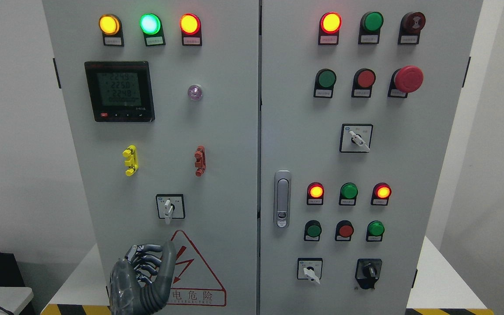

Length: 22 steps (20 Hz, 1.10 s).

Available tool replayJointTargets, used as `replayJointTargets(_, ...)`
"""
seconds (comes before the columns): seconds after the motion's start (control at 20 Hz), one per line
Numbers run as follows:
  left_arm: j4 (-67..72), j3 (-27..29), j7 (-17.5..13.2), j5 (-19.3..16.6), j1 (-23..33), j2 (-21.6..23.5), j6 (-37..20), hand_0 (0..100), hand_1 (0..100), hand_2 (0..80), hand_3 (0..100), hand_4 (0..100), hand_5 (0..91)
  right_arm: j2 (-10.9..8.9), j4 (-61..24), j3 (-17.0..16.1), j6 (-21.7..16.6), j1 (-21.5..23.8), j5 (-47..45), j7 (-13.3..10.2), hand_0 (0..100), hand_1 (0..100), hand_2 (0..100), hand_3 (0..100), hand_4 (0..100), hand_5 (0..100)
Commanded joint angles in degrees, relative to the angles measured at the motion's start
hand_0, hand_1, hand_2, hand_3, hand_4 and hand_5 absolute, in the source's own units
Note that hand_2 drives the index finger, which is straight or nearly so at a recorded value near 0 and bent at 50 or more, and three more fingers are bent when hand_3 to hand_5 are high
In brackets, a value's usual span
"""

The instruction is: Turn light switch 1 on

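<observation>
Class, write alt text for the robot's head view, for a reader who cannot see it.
A robot's left hand, fingers curled, hangs low before a grey electrical cabinet, just below a small white rotary switch and over a red warning triangle. The cabinet's two doors carry lit indicator lamps, push buttons, a digital meter and a red emergency stop.

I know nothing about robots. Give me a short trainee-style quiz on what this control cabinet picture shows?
1. True or false: the left hand is touching the rotary switch above it.
2. Which lamp colour sits in the middle of the top-left row? A yellow, B green, C red.
3. Fill in: the hand overlaps a red ______-shaped warning sign.

Key: 1 false, the hand is below the switch, apart from it. 2 B. 3 triangle.
</observation>
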Motion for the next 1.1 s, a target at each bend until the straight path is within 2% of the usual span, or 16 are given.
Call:
replayJointTargets(0.0, 0.56, -1.23, 0.47, 0.06, -1.82, -0.4, 0.75, 24, 41, 47.5, 77, 81, 80.9, -0.06, 0.0, 0.97, 0.0, 0.04, -1.41, -0.02, 12, 39, 0, 0, 0, 0)
replayJointTargets(0.55, 0.65, -1.14, 2.49, 0.59, -4.46, -0.75, 3.74, 20, 43, 44.6, 75, 80, 80.6, -0.06, 0.0, 0.97, 0.09, 0.04, -1.41, -0.02, 12, 39, 0, 0, 0, 0)
replayJointTargets(1.05, 1.18, -0.7, 2.76, 1.55, -6.22, -0.84, 5.05, 20, 44, 44.4, 75, 80, 80.5, -0.06, 0.0, 0.97, 0.09, 0.04, -1.41, -0.02, 12, 39, 0, 0, 0, 0)
